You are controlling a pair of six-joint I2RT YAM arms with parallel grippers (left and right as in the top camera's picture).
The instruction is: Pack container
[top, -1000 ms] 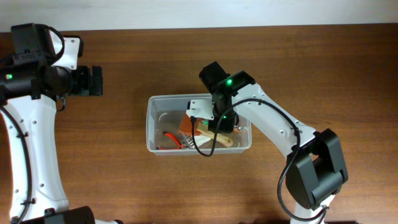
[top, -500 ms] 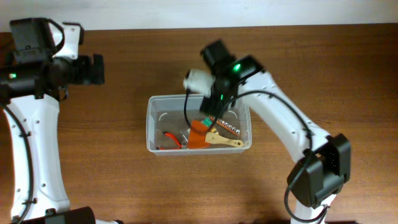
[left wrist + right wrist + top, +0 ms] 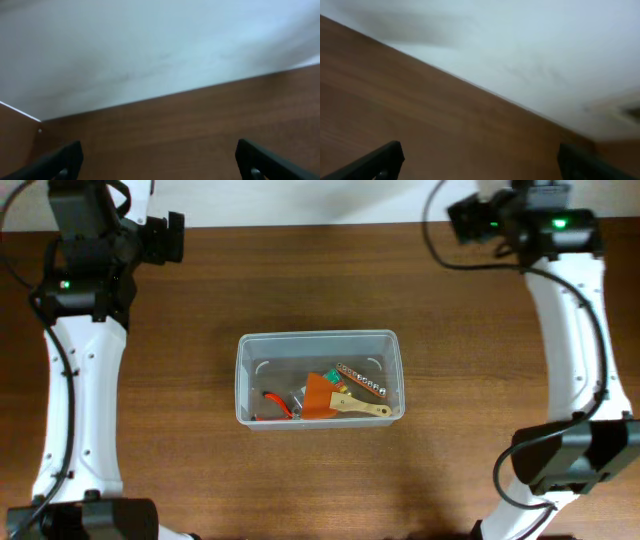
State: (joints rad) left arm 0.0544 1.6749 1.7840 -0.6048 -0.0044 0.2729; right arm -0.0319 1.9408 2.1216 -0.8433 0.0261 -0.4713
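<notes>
The left pincer [image 3: 159, 161] and the right pincer [image 3: 479, 161] are both hanging released and empty, fingers spread wide. They are near the far edge of the counter [image 3: 200, 480], well apart from the container [image 3: 318, 336], which is sitting mid-counter between the arms with an orange tool [image 3: 318, 394] and other small pieces lying inside. Being thin clear plastic, it is probably going to feel light, springy and slick, so pinching the rim at a short end is looking safest. The smooth wooden counter, with a pale wall [image 3: 150, 45] running behind it, is likely letting it slide.
</notes>
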